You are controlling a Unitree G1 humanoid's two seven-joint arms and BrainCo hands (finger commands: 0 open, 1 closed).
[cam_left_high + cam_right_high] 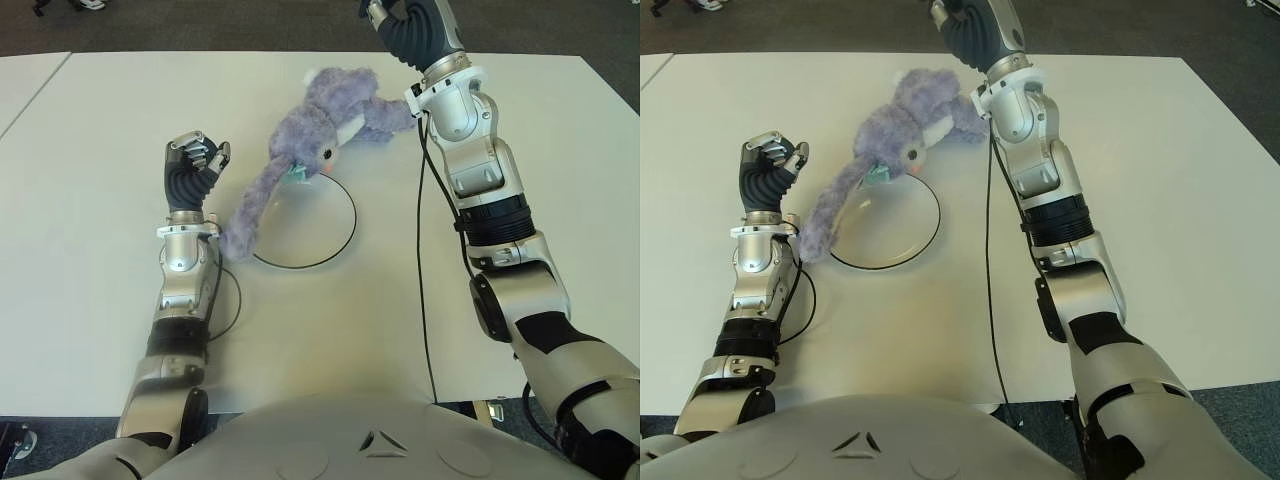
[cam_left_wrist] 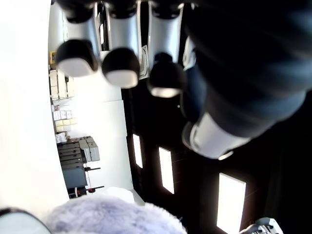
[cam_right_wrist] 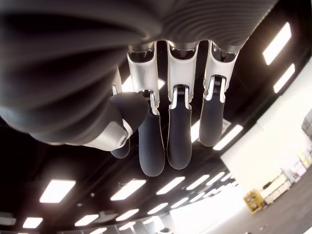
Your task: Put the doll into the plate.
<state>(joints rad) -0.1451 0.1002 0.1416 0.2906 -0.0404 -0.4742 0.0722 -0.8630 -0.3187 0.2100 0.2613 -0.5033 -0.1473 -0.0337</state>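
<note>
The purple plush doll lies half across the plate's far rim; the left hand is curled and empty, and the right hand, fingers loosely extended, holds nothing near the tabletop's far edge.

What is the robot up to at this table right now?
A purple plush doll lies on the white table, draped over the far rim of a clear plate with a dark edge, mostly outside it. Neither hand holds it. The left hand shows curled and empty left of the plate; the right hand is raised past the doll, holding nothing.
</note>
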